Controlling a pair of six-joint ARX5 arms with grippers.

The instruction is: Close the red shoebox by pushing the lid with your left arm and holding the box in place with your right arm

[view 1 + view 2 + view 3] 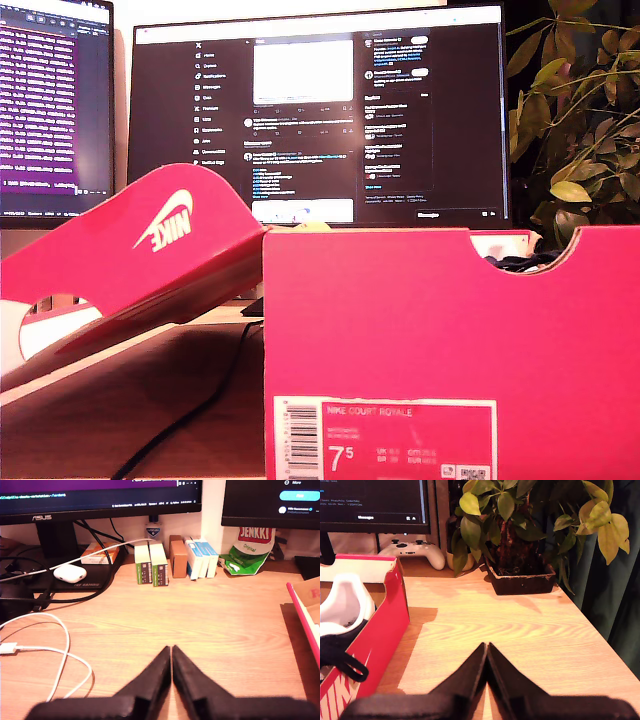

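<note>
The box [450,350] stands open on the desk [200,625], its lid [150,260] hinged back and tilted up, sloping away from the box toward the exterior view's left. My first gripper [171,652] has its jaws pressed together on nothing, low over bare desk, and only a red lid edge [305,615] shows off to one side of it, so I judge this arm the nearer for the push. My second gripper [486,650] is likewise closed and empty, just beside the box's outer wall [380,645], with a shoe [342,605] inside. Neither is touching the box yet.
</note>
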